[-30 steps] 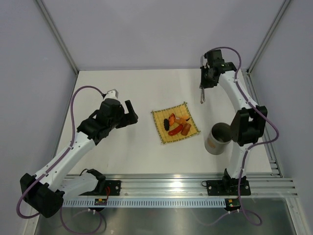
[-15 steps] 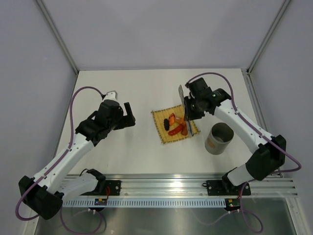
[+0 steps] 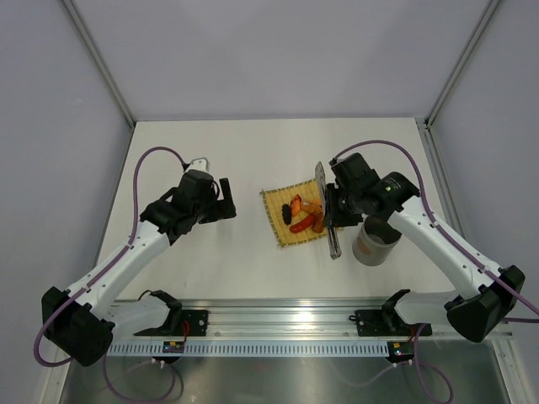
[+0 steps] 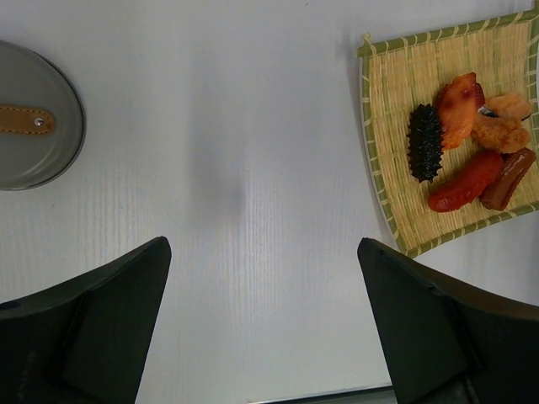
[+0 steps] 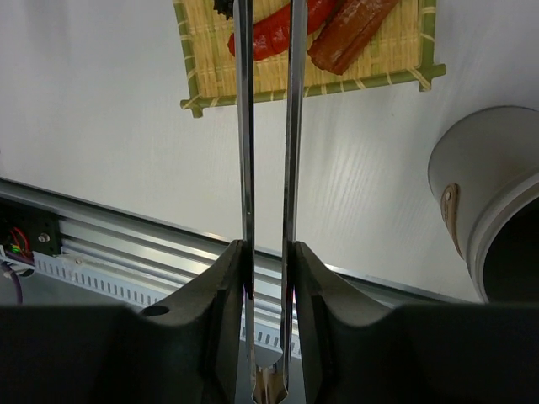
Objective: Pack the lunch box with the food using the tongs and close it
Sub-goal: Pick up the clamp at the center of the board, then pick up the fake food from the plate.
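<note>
The food (image 3: 304,214) lies on a yellow woven mat (image 3: 283,229): orange, red and one dark piece (image 4: 425,141). My right gripper (image 3: 331,212) hangs over the mat's right edge, shut on the silver tongs (image 3: 320,178). In the right wrist view the two tong arms (image 5: 244,126) run parallel, a little apart, up from between my fingers (image 5: 226,290) over the red piece (image 5: 274,38). The grey lunch box (image 3: 376,239) stands upright with no lid on, just right of that gripper. My left gripper (image 4: 262,246) is open over bare table left of the mat.
A shallow grey lid (image 4: 34,118) with a brown tab lies on the table left of the left gripper. The metal rail (image 3: 295,324) runs along the near edge. Grey walls enclose the table on three sides.
My right arm has swung from the back right corner down to the mat, carrying the tongs. The left gripper has shifted slightly and stays open.
</note>
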Robot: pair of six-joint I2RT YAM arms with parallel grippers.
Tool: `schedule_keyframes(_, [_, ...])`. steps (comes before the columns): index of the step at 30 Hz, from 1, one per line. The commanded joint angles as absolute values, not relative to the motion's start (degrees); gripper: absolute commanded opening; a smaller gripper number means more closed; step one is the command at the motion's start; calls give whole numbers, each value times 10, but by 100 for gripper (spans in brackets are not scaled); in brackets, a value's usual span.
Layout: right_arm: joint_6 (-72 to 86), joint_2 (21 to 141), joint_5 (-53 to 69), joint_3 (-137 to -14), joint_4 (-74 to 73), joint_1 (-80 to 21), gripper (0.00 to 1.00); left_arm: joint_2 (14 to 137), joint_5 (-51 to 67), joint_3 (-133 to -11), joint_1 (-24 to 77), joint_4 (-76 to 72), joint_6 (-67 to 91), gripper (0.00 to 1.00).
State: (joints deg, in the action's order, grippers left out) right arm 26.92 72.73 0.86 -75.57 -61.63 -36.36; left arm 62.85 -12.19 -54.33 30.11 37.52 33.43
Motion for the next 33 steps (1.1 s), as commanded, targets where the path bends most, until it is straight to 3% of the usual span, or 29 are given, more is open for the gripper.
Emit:
schedule_keyframes(1, [286, 733, -25, -754, -638, -374, 35, 628, -116, -541, 300, 347, 326, 98])
schedule_keyframes(10, [273, 755, -47, -780, -652, -377, 46, 628, -117, -538, 300, 348, 326, 98])
schedule_keyframes(20, [240, 786, -91, -823, -664, -381, 46, 619, -119, -541, 300, 353, 325, 98])
schedule_keyframes(24, [202, 824, -89, -843, -675, -382, 58, 613, -120, -539, 299, 357, 327, 98])
schedule_keyframes(33, [142, 872, -90, -868, -685, -385, 58, 602, -124, -537, 299, 362, 330, 98])
